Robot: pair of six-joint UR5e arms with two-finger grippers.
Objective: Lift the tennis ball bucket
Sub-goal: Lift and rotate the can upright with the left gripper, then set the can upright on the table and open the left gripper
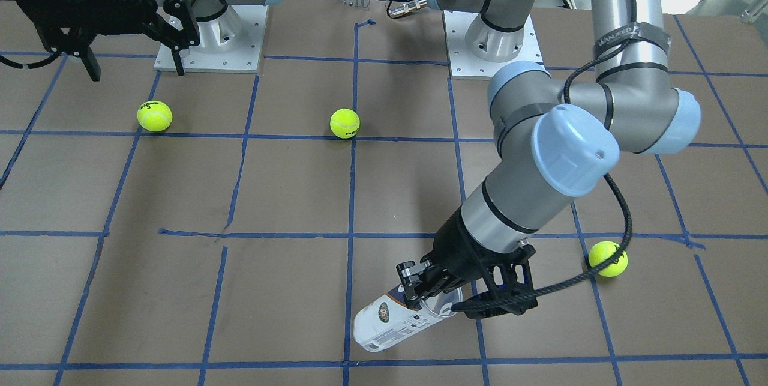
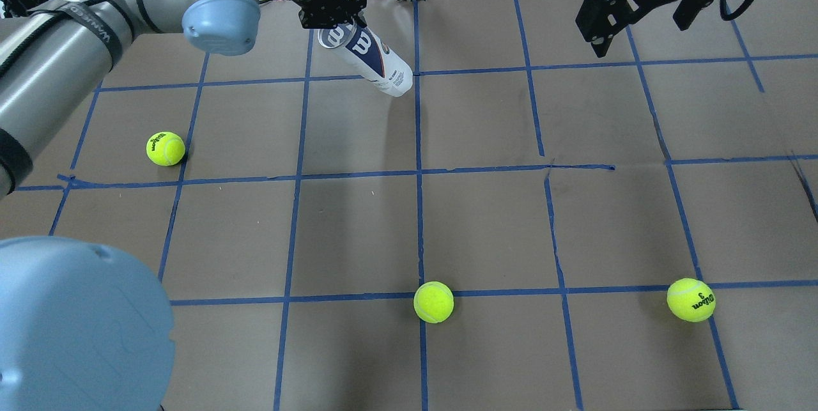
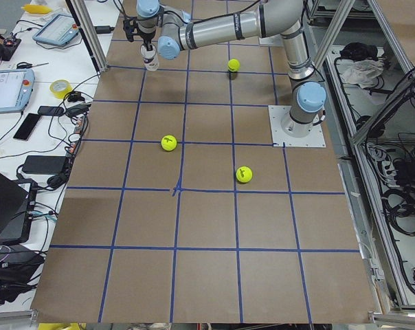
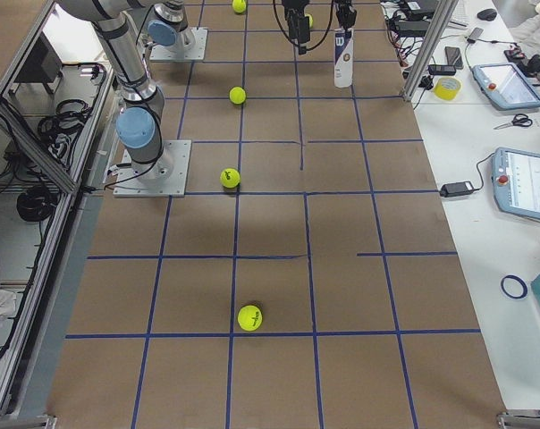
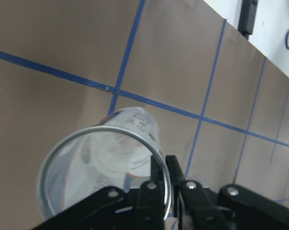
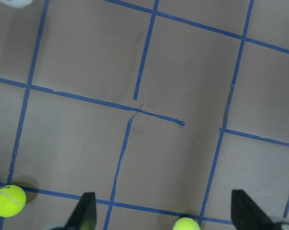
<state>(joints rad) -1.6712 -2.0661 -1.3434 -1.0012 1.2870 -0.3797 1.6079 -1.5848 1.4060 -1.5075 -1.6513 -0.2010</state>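
Overhead exterior view: the brown paper-covered table point(image 2: 486, 225) with its blue tape grid fills the scene, and the left arm point(image 2: 57, 59) reaches across it to the far edge, on the robot's left of the centre line. There the tennis ball bucket point(image 2: 377, 62) hangs from the left gripper point(image 1: 423, 299). The gripper pinches the open metal rim, one finger inside the mouth and one outside against the clear wall, as the left wrist view shows. The bucket's long axis runs from the held mouth down and away from the gripper, slanting toward the table's centre line. The exterior right view makes it look close to upright. So the load sits below the grip, and a straight rise of this arm is what the lift seems to call for. The right gripper point(image 6: 166, 213) is spread wide over bare paper, well apart from the bucket, and looks to have no part in it. Five tennis balls point(image 2: 165, 148) point(image 2: 433, 302) point(image 2: 691, 300) lie loose, none near the bucket. I cannot tell whether the bucket's closed base touches the paper or has cleared it. The bucket is tiny in the side views, and the wrist view crops the rim.
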